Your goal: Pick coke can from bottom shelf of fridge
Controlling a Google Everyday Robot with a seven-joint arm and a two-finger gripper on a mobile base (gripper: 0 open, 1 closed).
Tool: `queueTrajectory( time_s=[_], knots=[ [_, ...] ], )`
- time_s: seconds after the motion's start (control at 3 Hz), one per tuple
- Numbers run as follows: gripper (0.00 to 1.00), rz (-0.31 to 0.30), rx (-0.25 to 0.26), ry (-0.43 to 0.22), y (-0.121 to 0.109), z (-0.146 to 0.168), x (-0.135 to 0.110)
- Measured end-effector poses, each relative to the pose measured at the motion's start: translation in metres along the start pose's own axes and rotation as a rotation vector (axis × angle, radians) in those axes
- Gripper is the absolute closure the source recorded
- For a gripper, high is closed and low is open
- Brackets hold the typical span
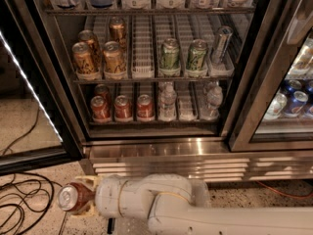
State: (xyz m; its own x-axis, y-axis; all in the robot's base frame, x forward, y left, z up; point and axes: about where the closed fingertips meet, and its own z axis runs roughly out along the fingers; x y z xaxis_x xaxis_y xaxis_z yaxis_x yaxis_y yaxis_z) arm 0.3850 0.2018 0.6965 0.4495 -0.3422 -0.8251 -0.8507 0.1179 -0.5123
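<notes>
— Whereabouts, cream two-finger gripper (80, 198)?
— Low left, over speckled floor (230, 199), clamped around small red aluminium coke can (68, 198), lying sideways, silver top facing left.
— Beyond?
— Open black-framed glass-door fridge (195, 153), with four more red cans (122, 108) on dark wire bottom shelf (156, 123).

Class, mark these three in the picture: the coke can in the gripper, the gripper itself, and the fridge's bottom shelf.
coke can (67, 198), camera view, on its silver top.
gripper (79, 198), camera view, lower left, midway between the fingertips clasping the can.
bottom shelf (181, 123), camera view, on its front rail.
</notes>
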Motion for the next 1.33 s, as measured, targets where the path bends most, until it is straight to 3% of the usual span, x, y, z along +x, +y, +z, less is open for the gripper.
queueTrajectory(
  time_s=[0.33, 0.67, 1.33],
  knots=[
    [1.00, 0.029, 0.031, 0.079, -0.007, -0.030, 0.002],
    [1.00, 0.035, 0.092, 0.142, -0.029, -0.070, 0.003],
    [1.00, 0.033, 0.224, 0.197, -0.076, -0.169, 0.008]
  ],
)
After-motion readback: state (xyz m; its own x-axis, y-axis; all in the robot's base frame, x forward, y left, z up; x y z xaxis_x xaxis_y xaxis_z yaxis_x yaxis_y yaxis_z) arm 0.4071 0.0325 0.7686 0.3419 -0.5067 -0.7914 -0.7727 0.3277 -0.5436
